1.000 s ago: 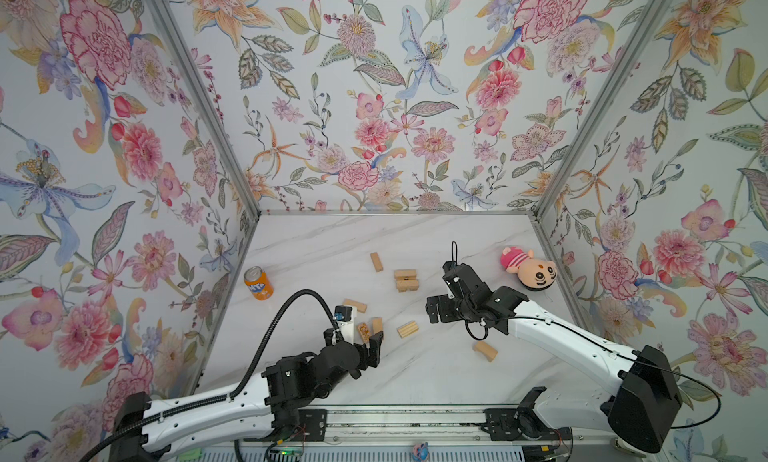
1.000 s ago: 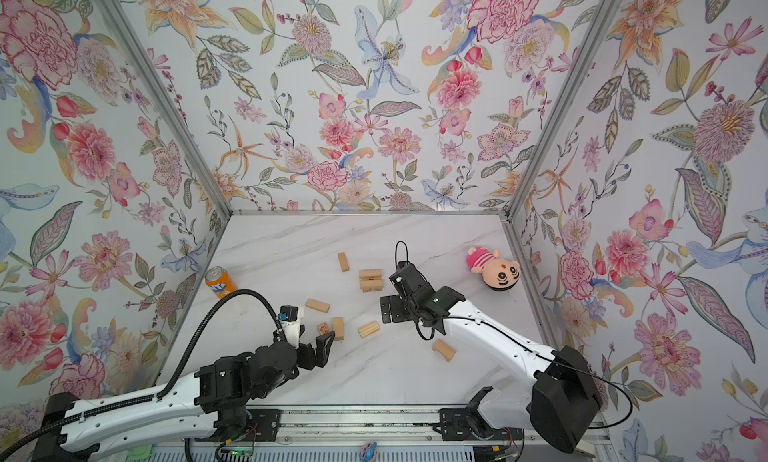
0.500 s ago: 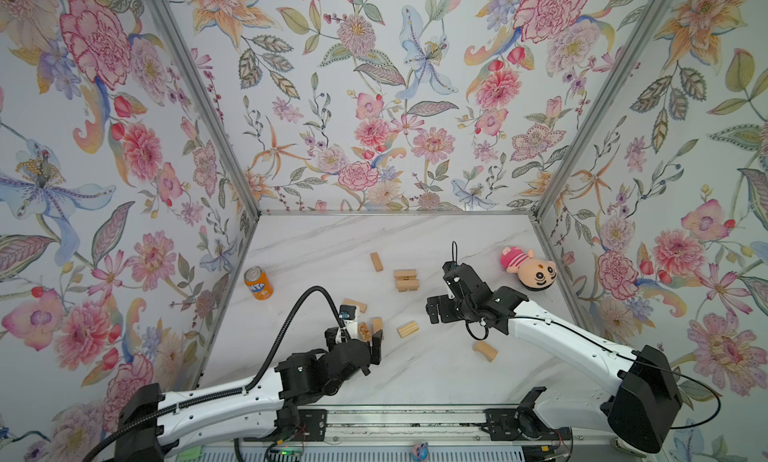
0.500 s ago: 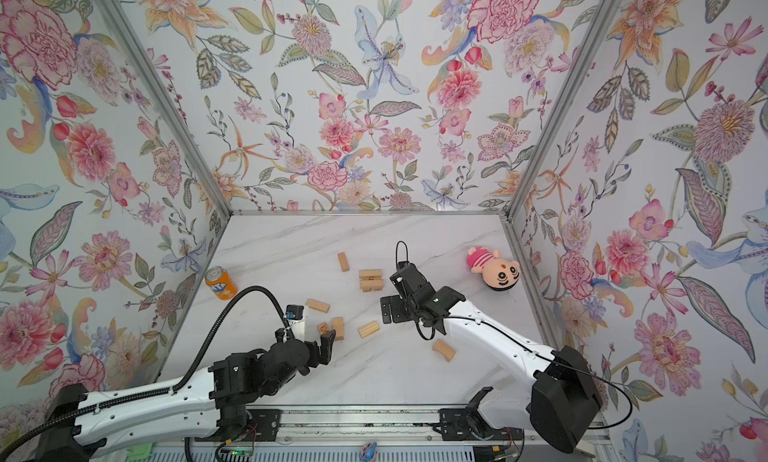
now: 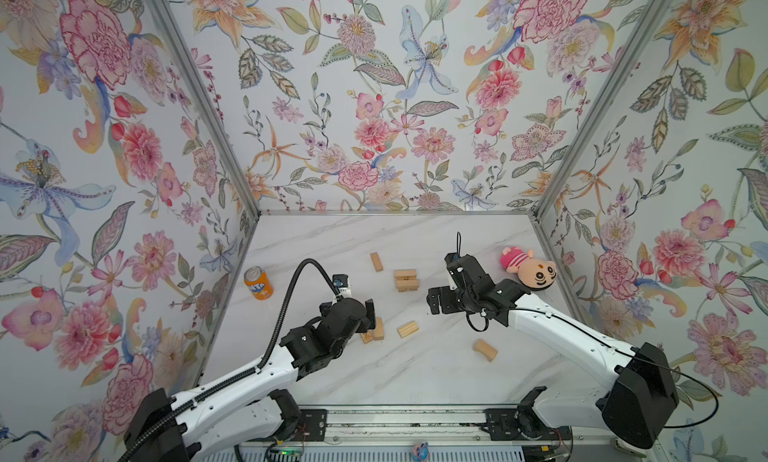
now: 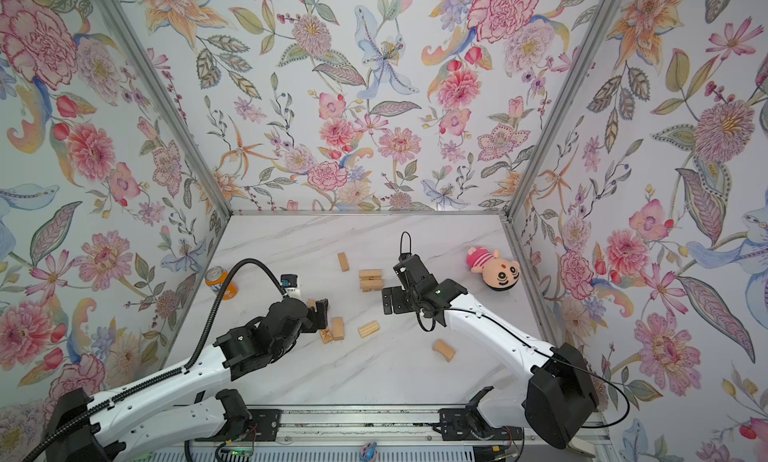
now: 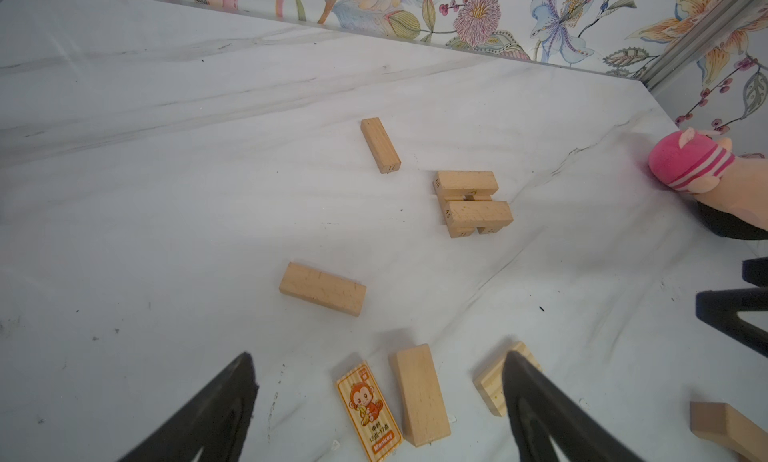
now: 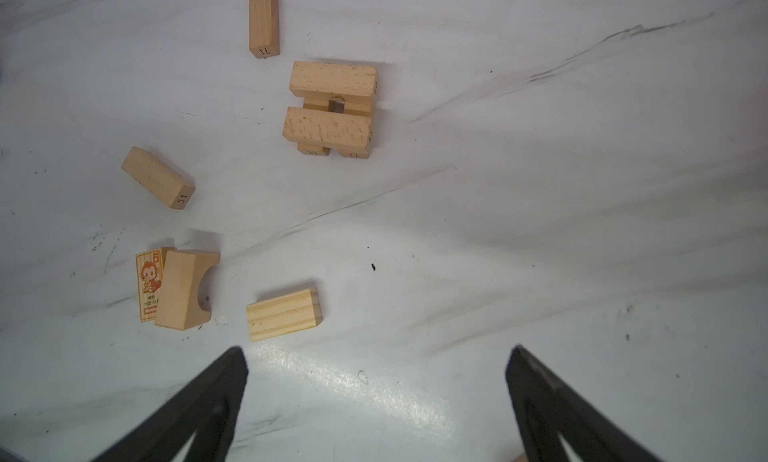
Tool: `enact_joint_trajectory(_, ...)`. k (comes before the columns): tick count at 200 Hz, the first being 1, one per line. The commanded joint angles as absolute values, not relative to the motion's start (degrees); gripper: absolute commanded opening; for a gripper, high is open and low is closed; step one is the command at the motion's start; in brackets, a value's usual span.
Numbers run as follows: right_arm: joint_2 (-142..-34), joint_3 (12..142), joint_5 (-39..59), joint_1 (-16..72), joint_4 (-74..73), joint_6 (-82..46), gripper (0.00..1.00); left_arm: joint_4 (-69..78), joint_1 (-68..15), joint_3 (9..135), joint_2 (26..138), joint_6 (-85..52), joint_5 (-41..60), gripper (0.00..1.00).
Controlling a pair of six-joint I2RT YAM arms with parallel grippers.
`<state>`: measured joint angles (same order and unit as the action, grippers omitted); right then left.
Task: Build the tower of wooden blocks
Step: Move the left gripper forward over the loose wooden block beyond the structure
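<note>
The tower stands near the middle of the worktop, a bit toward the back edge. It is small. Two pale blocks lie side by side on top with a gap between them, and they cross over the blocks below. I cannot tell how many layers it has.

The right gripper hangs just beside the tower, on the side of the right edge. Its jaws are spread wide and nothing is in them.

The left gripper is nearer the front edge. Its jaws are spread wide too and hold nothing. It hangs over the monkey block and a plain block, which lie touching side by side. In the left wrist view one black finger hides part of the ridged block. The finger is well above it and does not touch it.

One loose block lies behind the tower toward the back edge. Another loose one is mostly hidden under the left gripper in both top views. A curved block lies alone toward the front right corner.

An orange soda can stands by the left edge. A plush doll lies by the right edge.
</note>
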<state>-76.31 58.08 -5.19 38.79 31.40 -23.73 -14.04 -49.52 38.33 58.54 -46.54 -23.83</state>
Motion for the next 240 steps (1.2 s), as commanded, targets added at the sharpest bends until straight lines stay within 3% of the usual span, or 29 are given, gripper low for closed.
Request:
enact_joint_trajectory(1,-77.0,59.9,-4.0,37.5,31.3,-22.2,0.99,-11.7,-46.6,42.7,63.1,-41.8,-19.3,0.92)
enact_joint_trajectory(76,-77.0,62.6,-2.3,33.5,32.8,-21.5,0.99,-6.0,-36.3,53.0,78.6,-35.7,-10.2,0.91)
enact_joint_trajectory(162,-78.4,68.7,-1.9,32.0,35.7,-20.7,0.99,-6.2,-28.2,65.1,93.4,-32.2,-8.4,0.87)
enact_joint_trajectory(240,-78.5,69.3,-1.4,31.6,36.4,-20.9,0.99,-7.5,-25.9,70.2,100.5,-31.2,-8.4,0.79)
